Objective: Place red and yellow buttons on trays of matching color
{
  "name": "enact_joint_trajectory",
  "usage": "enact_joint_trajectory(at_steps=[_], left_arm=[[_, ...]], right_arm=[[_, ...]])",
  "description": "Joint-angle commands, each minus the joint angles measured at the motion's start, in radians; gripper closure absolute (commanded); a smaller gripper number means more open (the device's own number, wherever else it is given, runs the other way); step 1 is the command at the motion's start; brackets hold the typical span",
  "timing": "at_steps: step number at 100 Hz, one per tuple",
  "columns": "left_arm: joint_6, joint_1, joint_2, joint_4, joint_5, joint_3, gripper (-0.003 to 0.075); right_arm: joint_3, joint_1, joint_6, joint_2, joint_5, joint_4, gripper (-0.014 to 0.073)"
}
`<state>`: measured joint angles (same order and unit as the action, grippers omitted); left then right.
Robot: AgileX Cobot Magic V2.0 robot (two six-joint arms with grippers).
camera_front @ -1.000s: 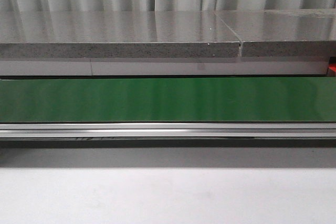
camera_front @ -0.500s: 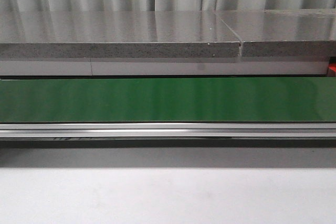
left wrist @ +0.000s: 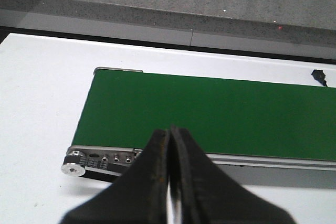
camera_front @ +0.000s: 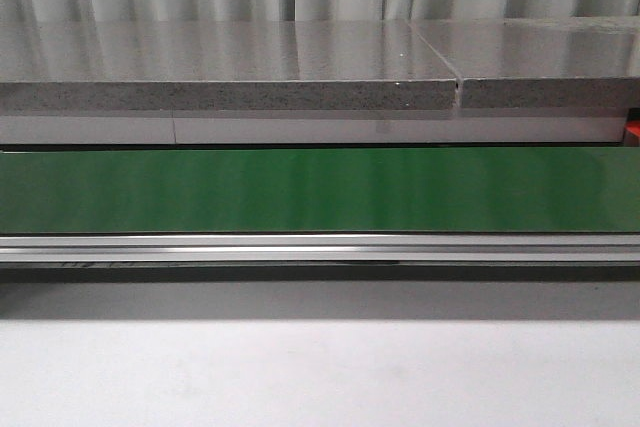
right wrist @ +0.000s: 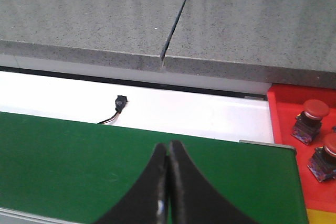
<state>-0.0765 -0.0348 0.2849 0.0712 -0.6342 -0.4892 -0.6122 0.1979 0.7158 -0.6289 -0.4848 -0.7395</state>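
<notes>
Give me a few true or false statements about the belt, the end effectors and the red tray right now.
1. The green belt has nothing on it. True.
2. Two red buttons sit on the red tray. True.
3. The left end effector grips a yellow button. False: it is shut and empty.
4. The right end effector is wide open. False: its fingers are closed together.
5. A small black plug lies beyond the belt. True.

Green belt (camera_front: 320,190) bare; red tray (right wrist: 286,109) holds buttons (right wrist: 311,120).
</notes>
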Motion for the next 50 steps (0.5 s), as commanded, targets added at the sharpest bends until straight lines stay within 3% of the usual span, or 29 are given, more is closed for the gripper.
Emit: enact_joint_trajectory(at_steps=[1,50], left_arm=[[-0.001,-0.009,0.008,0.01,0.068,-0.023,0.0739],[-0.001,-0.009,0.008,0.01,0.068,-0.023,0.0739]], right_arm=[[-0.029,-0.001,0.011,0.005,0.05,-0.018,0.066],[-0.012,-0.014,0.011,0.005,0.067,-0.018,0.066]])
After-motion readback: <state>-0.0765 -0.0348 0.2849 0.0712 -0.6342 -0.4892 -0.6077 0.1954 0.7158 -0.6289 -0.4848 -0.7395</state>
